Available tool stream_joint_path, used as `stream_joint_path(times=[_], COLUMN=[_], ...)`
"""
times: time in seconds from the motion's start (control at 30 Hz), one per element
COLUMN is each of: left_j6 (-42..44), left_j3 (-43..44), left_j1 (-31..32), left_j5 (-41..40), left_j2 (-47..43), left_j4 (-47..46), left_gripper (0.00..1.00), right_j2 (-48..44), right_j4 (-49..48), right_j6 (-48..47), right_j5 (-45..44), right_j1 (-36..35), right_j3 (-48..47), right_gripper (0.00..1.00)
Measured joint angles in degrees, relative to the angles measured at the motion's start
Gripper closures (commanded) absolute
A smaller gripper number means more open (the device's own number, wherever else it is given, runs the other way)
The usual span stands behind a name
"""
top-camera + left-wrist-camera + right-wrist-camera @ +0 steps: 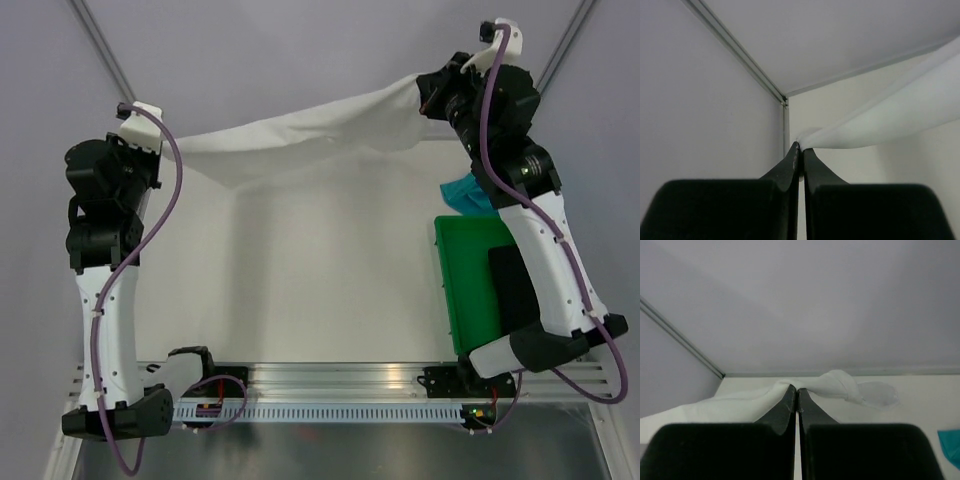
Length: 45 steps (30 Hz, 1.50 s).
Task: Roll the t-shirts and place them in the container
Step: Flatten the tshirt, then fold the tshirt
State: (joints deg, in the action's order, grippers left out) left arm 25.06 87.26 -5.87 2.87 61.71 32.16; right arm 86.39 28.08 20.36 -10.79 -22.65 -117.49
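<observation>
The white t-shirt (300, 135) hangs stretched in the air across the far side of the table, held at both ends. My left gripper (801, 146) is shut on its left end, the cloth (890, 120) running off to the right. At the far right my right gripper (795, 388) is shut on the other end, with a twisted bit of white t-shirt (840, 382) bunched past the fingertips. The teal-blue t-shirt (468, 193) lies crumpled at the right, beside the right arm, and its corner (951, 445) shows in the right wrist view.
A green plastic bin (468, 285) stands on the right side of the table, partly under the right arm. A metal rail (330, 378) runs along the near edge between the arm bases. Grey walls with corner struts (105, 45) close the back.
</observation>
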Motion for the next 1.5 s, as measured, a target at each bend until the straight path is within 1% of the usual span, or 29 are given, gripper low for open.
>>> stream_joint_path(times=[0.03,0.07,0.17,0.37,0.47,0.57,0.73,0.97,1.03,1.07,1.1,1.13,1.17,1.27,1.4,1.5], left_j6=[0.02,0.11,1.62,8.83,12.94,15.82,17.77,19.02,19.26,19.34,19.39,19.39,19.39,19.39,19.37,19.37], left_j3=[-2.27,-4.79,-14.23,-38.84,-50.05,-57.86,-62.49,-65.42,-66.18,-66.36,-66.42,-66.45,-66.45,-66.45,-66.45,-66.45], left_j1=[0.00,0.00,-0.02,-0.02,-0.07,-0.07,-0.07,-0.17,-0.17,-0.20,-0.20,-0.22,-0.22,-0.26,-0.26,-0.28], left_j5=[1.03,2.16,4.52,4.59,2.54,0.35,-2.03,-5.42,-5.73,-5.64,-5.51,-5.29,-5.11,-3.63,-2.47,-2.16], left_j2=[-0.81,-1.66,-4.66,-10.84,-12.79,-14.60,-18.69,-23.39,-24.28,-24.41,-24.44,-24.37,-24.35,-23.69,-22.58,-22.62], left_j4=[-0.87,-1.07,-1.79,-2.71,-3.58,-3.96,-4.59,-5.16,-4.92,-4.79,-4.72,-4.70,-4.68,-4.66,-4.46,-4.42], left_gripper=[0.98,0.98,0.98,0.98,0.98,0.98,0.98,0.98,0.98,0.98,0.98,0.98,0.98,0.98,0.98,0.98], right_j2=[-2.29,-5.49,-12.79,-18.16,-20.04,-20.85,-21.05,-21.73,-21.86,-21.59,-21.16,-20.41,-19.41,-15.87,-14.51,-16.68], right_j4=[-0.72,-2.97,-5.62,-7.98,-7.93,-8.59,-10.75,-12.26,-12.79,-13.03,-13.27,-13.70,-14.05,-13.57,-10.78,-7.96], right_j6=[-0.04,-0.02,0.87,5.05,7.17,9.01,10.78,11.61,11.72,11.87,12.09,12.00,11.78,10.86,9.97,10.93], right_j5=[0.28,0.68,1.79,5.31,7.02,8.22,9.60,9.66,9.68,9.68,9.66,9.60,9.53,9.40,6.69,2.71], right_j1=[-0.11,-0.13,-0.22,-0.24,-0.24,-0.24,-0.24,-0.24,-0.24,-0.24,-0.24,-0.24,-0.24,-0.24,-1.40,-5.84], right_j3=[4.17,10.69,29.14,59.60,70.20,77.07,82.66,84.43,84.98,85.13,85.15,85.15,85.11,83.91,81.18,80.04], right_gripper=[1.00,1.00,1.00,0.99,1.00,1.00,1.00,1.00,0.93,0.80,0.72,0.67,0.58,0.47,0.41,0.39])
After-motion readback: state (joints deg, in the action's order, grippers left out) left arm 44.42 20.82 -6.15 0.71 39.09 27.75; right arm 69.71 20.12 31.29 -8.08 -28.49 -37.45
